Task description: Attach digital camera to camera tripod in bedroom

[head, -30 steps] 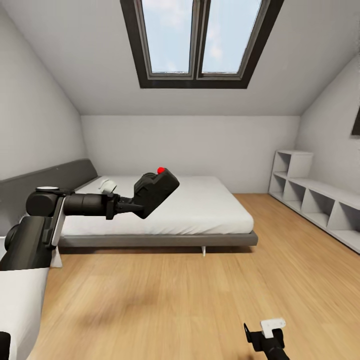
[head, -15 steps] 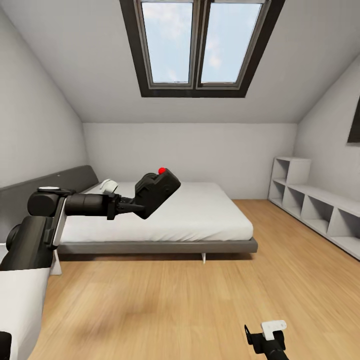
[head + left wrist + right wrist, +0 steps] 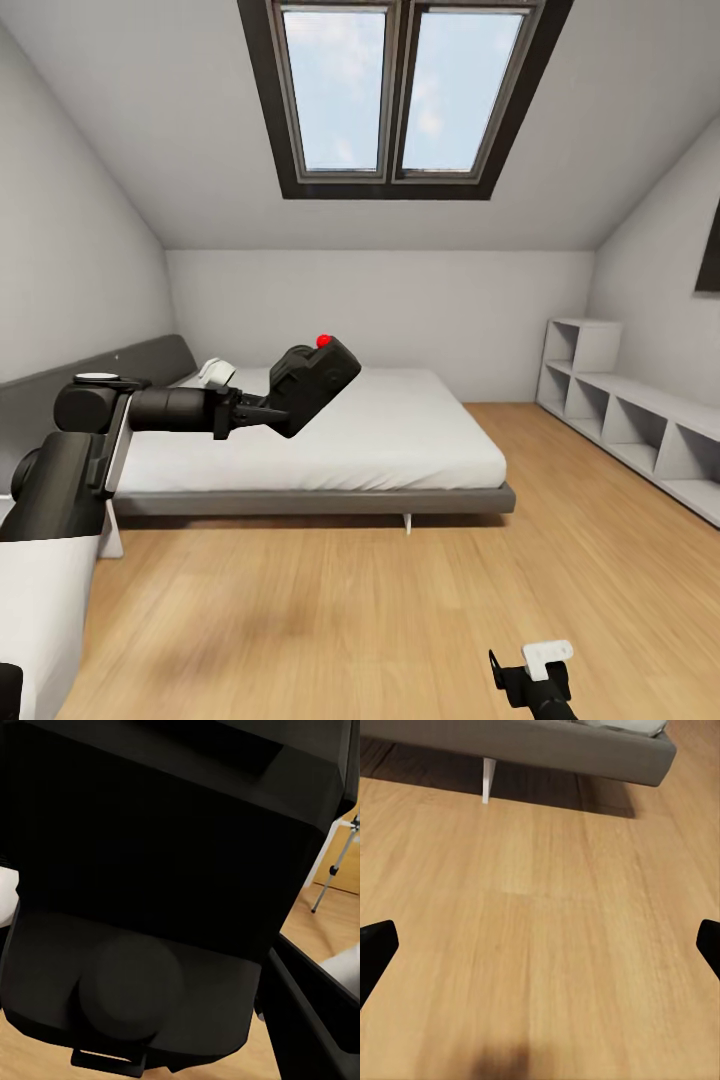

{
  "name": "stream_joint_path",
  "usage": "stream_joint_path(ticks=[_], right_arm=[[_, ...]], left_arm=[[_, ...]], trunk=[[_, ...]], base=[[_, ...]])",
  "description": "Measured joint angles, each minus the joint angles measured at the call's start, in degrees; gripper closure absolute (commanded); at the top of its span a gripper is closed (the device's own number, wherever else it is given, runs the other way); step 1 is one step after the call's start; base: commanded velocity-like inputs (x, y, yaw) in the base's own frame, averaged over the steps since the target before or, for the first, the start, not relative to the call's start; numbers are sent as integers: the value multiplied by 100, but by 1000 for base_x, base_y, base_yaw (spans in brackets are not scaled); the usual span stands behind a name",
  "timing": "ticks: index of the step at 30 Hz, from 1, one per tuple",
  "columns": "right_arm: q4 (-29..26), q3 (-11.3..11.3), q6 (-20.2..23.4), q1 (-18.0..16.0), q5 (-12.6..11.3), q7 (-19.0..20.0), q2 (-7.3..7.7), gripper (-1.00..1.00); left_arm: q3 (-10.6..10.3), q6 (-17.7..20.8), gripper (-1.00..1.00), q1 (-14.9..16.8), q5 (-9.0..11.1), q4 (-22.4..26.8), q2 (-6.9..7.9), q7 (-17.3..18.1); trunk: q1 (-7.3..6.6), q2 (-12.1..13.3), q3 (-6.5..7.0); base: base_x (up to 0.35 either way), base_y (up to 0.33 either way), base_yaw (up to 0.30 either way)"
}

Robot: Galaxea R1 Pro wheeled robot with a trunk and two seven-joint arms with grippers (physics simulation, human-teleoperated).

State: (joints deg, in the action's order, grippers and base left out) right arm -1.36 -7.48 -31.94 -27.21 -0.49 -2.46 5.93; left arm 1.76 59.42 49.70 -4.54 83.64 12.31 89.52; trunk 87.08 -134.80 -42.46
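Two grippers in play: low and nearest, the right gripper [image 3: 540,945] hangs over bare wood floor [image 3: 380,610], fingers spread wide, holding nothing. Further out, the left gripper [image 3: 262,410] is clamped on the digital camera [image 3: 312,385], tilted, red button [image 3: 322,341] up. Silver legs, possibly the camera tripod [image 3: 335,866], peek past it. Beyond: bed [image 3: 400,440], cubby shelf [image 3: 630,415], skylight [image 3: 390,95].

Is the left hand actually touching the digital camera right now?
Touching. In the head view the left hand has its fingers clamped on the digital camera, which is held in the air in front of the bed.
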Motion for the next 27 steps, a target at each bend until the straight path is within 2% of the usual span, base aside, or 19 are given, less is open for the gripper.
stream_joint_path(ticks=[27], right_arm=[[5, 0, 0, 0, -4, 0, -20, -100]], left_arm=[[12, -11, 100, 0, 0, 31, 18, 0]], trunk=[[-593, 1083, 485]], base=[[0, 0, 0]])
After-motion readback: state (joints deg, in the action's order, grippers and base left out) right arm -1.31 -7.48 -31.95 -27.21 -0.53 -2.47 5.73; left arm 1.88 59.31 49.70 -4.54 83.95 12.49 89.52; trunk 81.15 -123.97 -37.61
